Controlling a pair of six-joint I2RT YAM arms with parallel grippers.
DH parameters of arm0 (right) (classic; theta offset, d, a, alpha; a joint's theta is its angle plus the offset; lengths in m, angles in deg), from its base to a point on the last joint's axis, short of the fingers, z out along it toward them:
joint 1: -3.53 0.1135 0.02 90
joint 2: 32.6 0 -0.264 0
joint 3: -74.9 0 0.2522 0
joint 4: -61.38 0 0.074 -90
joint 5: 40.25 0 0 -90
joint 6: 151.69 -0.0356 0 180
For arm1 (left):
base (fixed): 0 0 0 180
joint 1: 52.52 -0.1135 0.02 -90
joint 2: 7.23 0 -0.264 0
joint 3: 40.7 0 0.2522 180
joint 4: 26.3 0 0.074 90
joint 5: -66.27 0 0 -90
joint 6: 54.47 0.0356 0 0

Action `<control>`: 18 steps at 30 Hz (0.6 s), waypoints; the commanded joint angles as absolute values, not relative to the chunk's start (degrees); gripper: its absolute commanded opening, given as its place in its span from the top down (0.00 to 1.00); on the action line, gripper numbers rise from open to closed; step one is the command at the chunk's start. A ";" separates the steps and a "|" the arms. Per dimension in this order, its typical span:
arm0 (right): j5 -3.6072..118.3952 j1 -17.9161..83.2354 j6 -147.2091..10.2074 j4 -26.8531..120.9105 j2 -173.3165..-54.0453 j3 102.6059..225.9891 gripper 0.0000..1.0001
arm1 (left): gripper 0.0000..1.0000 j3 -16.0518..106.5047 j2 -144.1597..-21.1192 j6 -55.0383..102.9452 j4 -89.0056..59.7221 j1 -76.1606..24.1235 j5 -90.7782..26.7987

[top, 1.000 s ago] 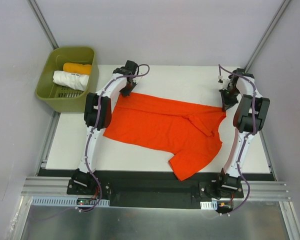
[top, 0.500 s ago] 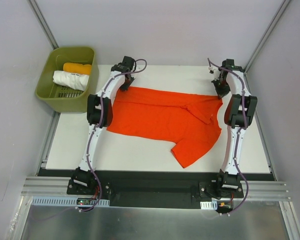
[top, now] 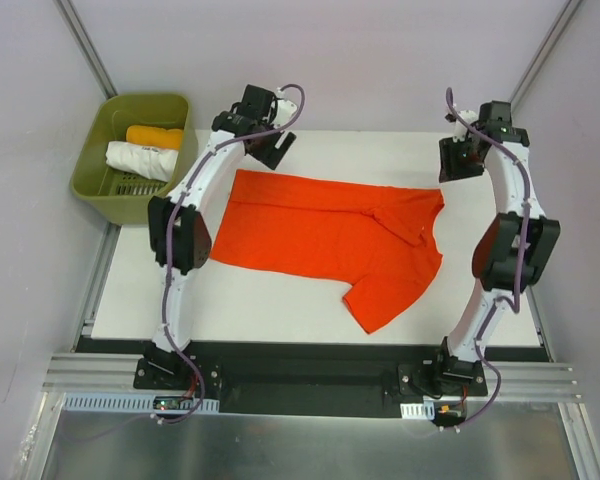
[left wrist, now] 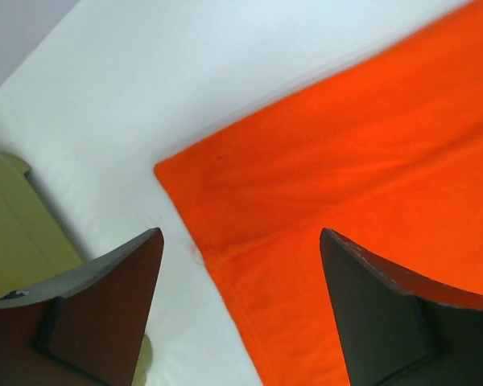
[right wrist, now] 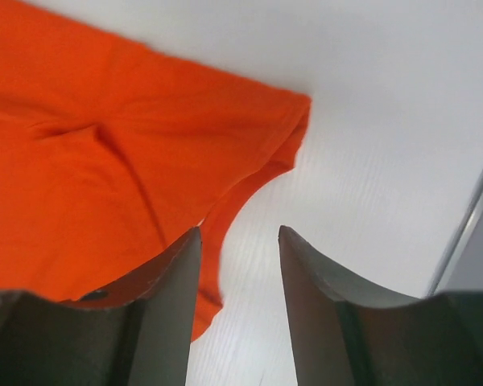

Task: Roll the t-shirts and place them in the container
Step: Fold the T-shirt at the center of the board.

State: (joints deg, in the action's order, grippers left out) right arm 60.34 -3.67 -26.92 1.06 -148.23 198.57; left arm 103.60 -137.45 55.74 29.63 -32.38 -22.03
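White table (top: 280, 312): red-orange t-shirt (top: 320, 235) spread out, faintly creased.

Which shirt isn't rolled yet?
The red-orange t-shirt, lying spread out on the table. The other two, the white roll and the yellow-orange roll, are tight bundles in the green basket.

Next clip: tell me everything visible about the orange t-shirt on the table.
The t-shirt is plain bright red-orange, thin soft-looking cloth, lying mostly flat across the white table, not yet rolled. Its straight hem is at the left, the neck opening at the right, one short sleeve pointing toward the near edge. Light creases run near the neck. Only the table touches it: the left pincer and right pincer hang open by its far corners.
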 commanded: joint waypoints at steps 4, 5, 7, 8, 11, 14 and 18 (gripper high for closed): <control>75.14 -2.53 -20.91 -12.39 -144.13 188.34 0.62 | 0.23 91.02 -119.13 48.98 34.92 -28.09 -37.16; 75.76 -2.44 -20.82 -13.01 -144.48 187.90 0.62 | 0.25 88.66 -117.90 49.07 35.44 -28.00 -39.52; 76.90 -2.36 -21.69 -12.32 -144.92 187.63 0.62 | 0.28 86.62 -115.35 50.03 36.76 -28.00 -45.33; 77.17 -1.92 -22.04 -11.80 -145.27 188.15 0.61 | 0.31 85.05 -114.90 50.56 37.12 -28.00 -46.65; 77.61 -0.26 -22.57 -11.88 -147.47 192.53 0.60 | 0.33 81.45 -113.41 50.74 38.35 -28.08 -49.12; 77.18 1.86 -22.05 -11.62 -150.54 196.40 0.59 | 0.35 77.49 -112.09 52.06 39.40 -28.08 -51.06; 75.42 3.44 -22.22 -11.44 -156.60 203.42 0.60 | 0.35 73.96 -110.86 52.76 39.84 -28.43 -49.22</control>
State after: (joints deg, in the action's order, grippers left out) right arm 74.62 1.86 -23.12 -10.85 -152.87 195.51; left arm 76.54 -114.78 51.59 37.48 -27.83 -47.17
